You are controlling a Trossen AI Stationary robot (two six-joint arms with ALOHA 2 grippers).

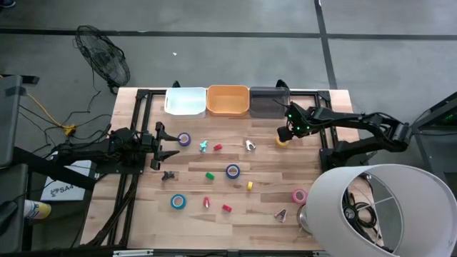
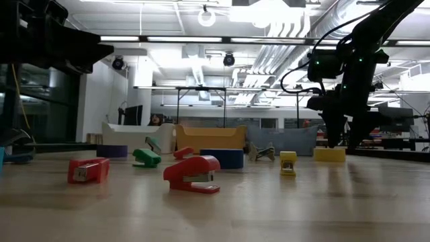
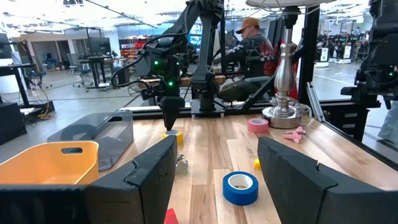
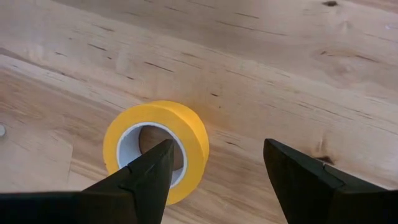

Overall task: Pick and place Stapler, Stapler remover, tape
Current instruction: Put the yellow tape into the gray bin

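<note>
5 tape rolls, 3 bins point(image 1: 228, 101) on the table point(image 1: 321, 178).
Right gripper point(image 4: 214, 171) wide above yellow tape point(image 4: 155, 149); left gripper point(image 3: 214, 171) wide, empty; lampshade point(image 1: 385, 210) hides the table corner.

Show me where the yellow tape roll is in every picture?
High view: yellow tape roll under the right gripper, below the grey bin.
Low view: at right, beneath that gripper.
Left wrist view: beside the grey bin.
Right wrist view: between the open fingers.
Shared landmark: the right gripper.
</note>
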